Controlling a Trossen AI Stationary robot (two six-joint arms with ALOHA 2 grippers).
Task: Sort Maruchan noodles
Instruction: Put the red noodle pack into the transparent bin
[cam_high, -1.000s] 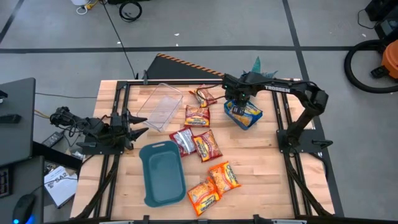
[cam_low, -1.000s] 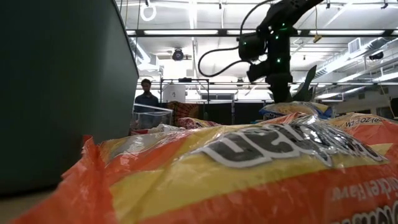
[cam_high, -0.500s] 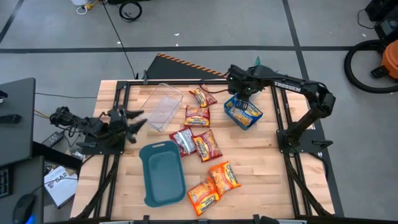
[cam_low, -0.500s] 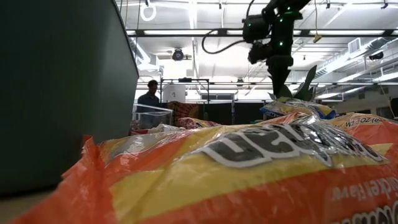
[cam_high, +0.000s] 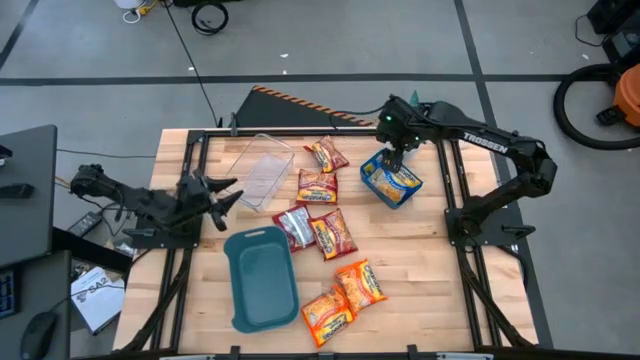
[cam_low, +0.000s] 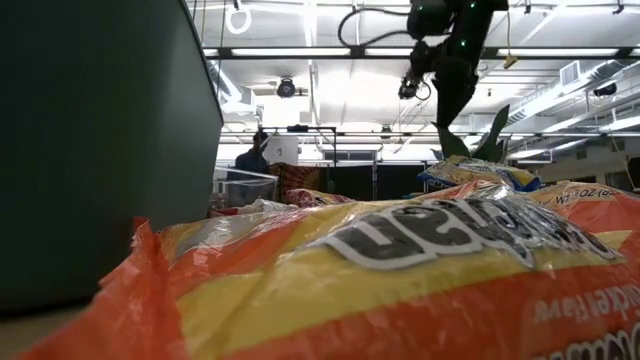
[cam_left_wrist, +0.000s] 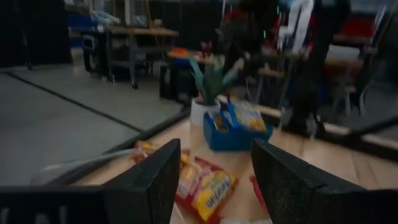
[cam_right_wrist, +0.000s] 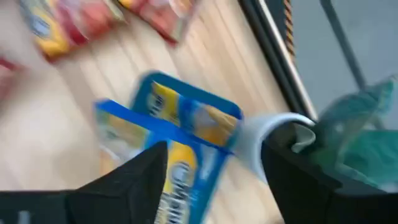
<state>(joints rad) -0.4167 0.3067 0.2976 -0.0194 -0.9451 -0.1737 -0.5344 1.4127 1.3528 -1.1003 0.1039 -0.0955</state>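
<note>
Maruchan noodle packets lie flat on the wooden table: red ones (cam_high: 316, 186) in the middle, orange ones (cam_high: 358, 282) near the front, and a pile of blue-and-yellow ones (cam_high: 392, 181) at the far right. My right gripper (cam_high: 393, 155) hangs open just above the blue-and-yellow pile (cam_right_wrist: 168, 124), touching nothing. My left gripper (cam_high: 218, 196) stands open at the table's left side, beside the clear bin (cam_high: 263, 170), its fingers pointing toward the right; the red packets (cam_left_wrist: 205, 186) show ahead between them.
A teal tray (cam_high: 262, 278) lies near the front left. A white pot with a green plant (cam_right_wrist: 273, 137) stands at the far right edge, just behind the blue-and-yellow pile. The low view is filled by an orange packet (cam_low: 400, 280). A person (cam_low: 258, 155) stands far off.
My right gripper has risen from the blue-and-yellow pile and drawn a little toward the far right; the pile stays where it was. My left gripper has shifted slightly toward the clear bin.
</note>
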